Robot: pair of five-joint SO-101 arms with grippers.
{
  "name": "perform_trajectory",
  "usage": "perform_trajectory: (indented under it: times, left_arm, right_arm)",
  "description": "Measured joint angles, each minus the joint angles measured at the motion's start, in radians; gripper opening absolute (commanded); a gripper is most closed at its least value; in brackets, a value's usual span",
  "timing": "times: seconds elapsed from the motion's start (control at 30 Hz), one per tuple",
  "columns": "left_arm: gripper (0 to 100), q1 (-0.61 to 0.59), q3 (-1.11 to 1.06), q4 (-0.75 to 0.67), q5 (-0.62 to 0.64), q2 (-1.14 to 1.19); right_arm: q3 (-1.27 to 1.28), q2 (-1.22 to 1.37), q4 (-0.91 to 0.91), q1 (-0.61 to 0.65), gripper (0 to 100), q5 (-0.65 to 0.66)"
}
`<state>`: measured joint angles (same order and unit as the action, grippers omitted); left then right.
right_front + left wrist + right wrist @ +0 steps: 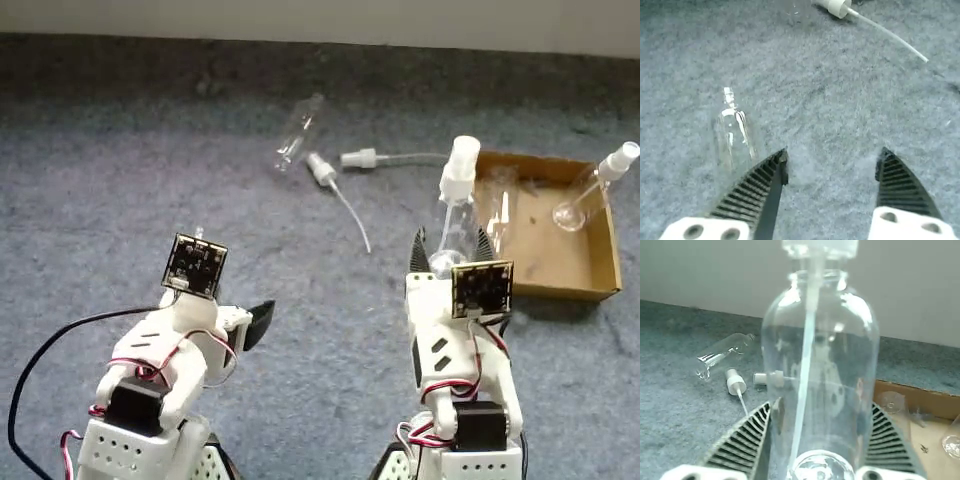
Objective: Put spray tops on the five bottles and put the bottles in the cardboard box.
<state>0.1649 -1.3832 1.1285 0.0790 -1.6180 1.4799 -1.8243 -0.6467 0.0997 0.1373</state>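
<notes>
Bottle [455, 212] gripped by right tool [452, 240], left tool [834, 151] spread

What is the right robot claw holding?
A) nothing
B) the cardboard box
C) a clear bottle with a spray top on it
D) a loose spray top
C: the right gripper is closed around a clear bottle that has a white spray top on its neck.

Grey carpet [150, 180], pale wall [320, 15] behind.
</notes>
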Motion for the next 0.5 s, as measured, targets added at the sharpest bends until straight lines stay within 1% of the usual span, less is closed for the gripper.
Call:
perform_trajectory:
  times: [0.27,0.5]
  left_arm:
    - [25,0.0,-0.058,0.0,0.0,-0.005]
    - [25,0.0,-0.109,-0.063,0.0,0.002]
  right_arm:
    - [-0.071,0.0,-0.068,0.0,18.7,0.0]
    - [-0.11,-0.002,-0.068,0.0,18.7,0.0]
